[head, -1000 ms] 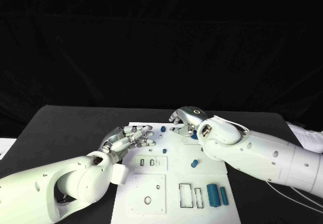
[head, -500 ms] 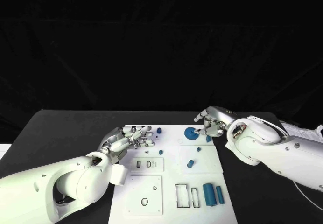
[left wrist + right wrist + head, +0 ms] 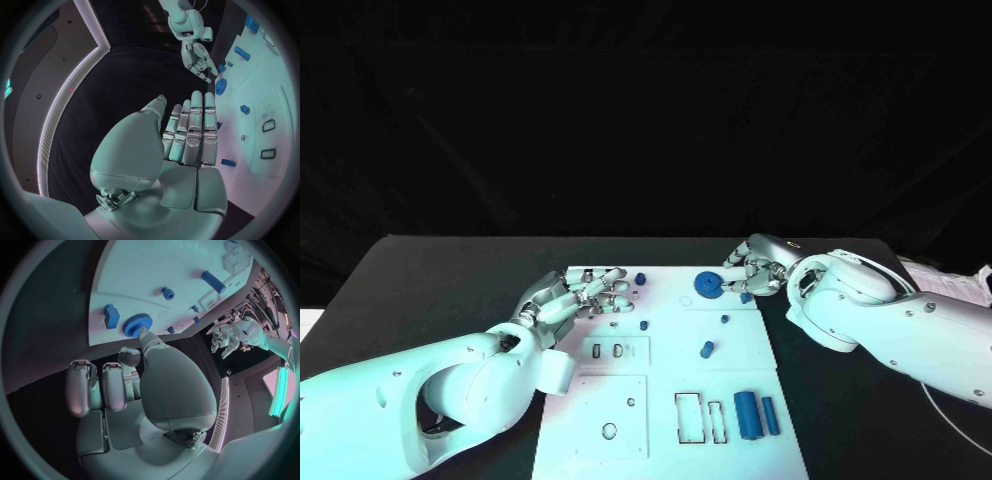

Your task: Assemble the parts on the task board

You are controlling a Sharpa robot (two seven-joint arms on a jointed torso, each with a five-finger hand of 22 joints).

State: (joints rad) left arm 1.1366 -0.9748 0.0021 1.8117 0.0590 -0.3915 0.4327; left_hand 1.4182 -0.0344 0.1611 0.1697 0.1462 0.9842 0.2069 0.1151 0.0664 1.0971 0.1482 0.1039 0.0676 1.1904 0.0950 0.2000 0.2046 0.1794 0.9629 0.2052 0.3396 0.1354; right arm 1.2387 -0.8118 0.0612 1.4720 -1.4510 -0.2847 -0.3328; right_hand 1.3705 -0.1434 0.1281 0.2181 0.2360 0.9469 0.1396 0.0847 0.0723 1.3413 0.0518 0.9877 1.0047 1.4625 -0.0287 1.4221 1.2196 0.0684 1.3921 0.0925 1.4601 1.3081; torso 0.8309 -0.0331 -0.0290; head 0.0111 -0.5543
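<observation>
Drawn back toward the board's far right corner over the last second, the robot's right hand [image 3: 759, 266] now sits beside a round blue toothed gear [image 3: 708, 285], which a second ago lay hidden under that hand. Its wrist view shows one fingertip [image 3: 145, 333] at the gear's rim and the other fingers curled back with nothing in them; whether the tip touches the gear or only hovers just beside it cannot be told. The pose suggests the gear lies loose and the hand is about to grip it.

On the opposite side, the left hand [image 3: 574, 297] has kept its place at the far left edge of the white rectangular task board [image 3: 661, 400], fingers straight and close together, holding nothing. It hovers there well above the board while the other hand works, not bracing it.

Other small blue parts are spread over the board: a small blue block [image 3: 112, 315] just beside the gear, a short blue peg [image 3: 708, 349] near the middle, a small blue stud [image 3: 646, 325] left of it, and two long blue bars [image 3: 757, 413] lying side by side at the near right, next to two empty rectangular slots [image 3: 704, 417]. More open slots [image 3: 612, 351] sit near the left hand. By this layout, much of the assembly looks still to be done.
</observation>
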